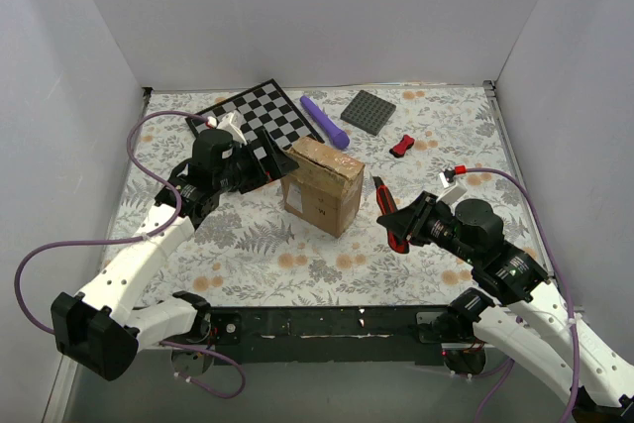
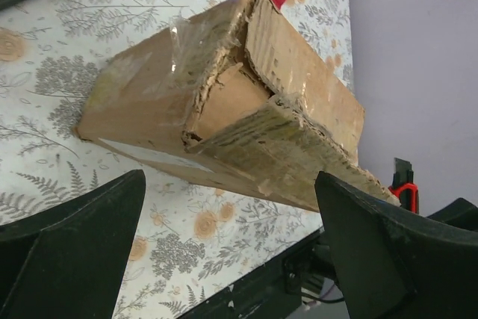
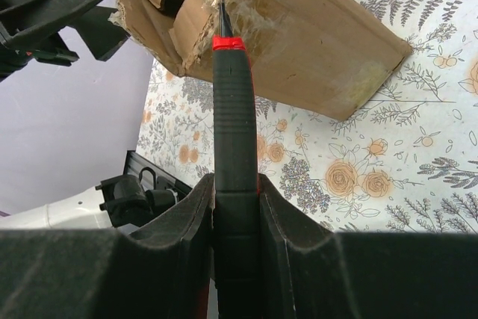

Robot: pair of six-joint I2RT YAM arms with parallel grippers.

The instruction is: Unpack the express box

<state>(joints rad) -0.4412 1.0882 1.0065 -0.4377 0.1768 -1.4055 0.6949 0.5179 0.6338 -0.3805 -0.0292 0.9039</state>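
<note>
over the middle of the flower-printed tablecloth [image 1: 297, 255], seen from above, sits the small brown cardboard express box [image 1: 322, 185], set at an angle to the table's edges, with clear tape across its top. the left gripper [image 1: 275, 158] hangs just beside the box's upper left edge. the right gripper [image 1: 398, 220] stands off to the box's right with a black-and-red utility knife [image 1: 381, 190] in it. behind lie a black-and-white chequered board [image 1: 260, 114], a purple cylinder [image 1: 325, 120], a dark grey square studded plate [image 1: 369, 111] and a small red clip [image 1: 401, 146].

through the left wrist camera, both black fingers [image 2: 75, 244] are spread wide with nothing between them. the box lies ahead, its flaps ripped ragged along the seam, tape clinging in shreds.

through the right wrist camera, the jaws pinch the knife's handle. its blade points at the frayed seam; touching or just short, i cannot tell.

my worry: nothing steadies the box, so a push from the blade could shove or tip it rather than cut. driven too deep, the blade could damage whatever is inside, and the handle could twist in the pinch.
</note>
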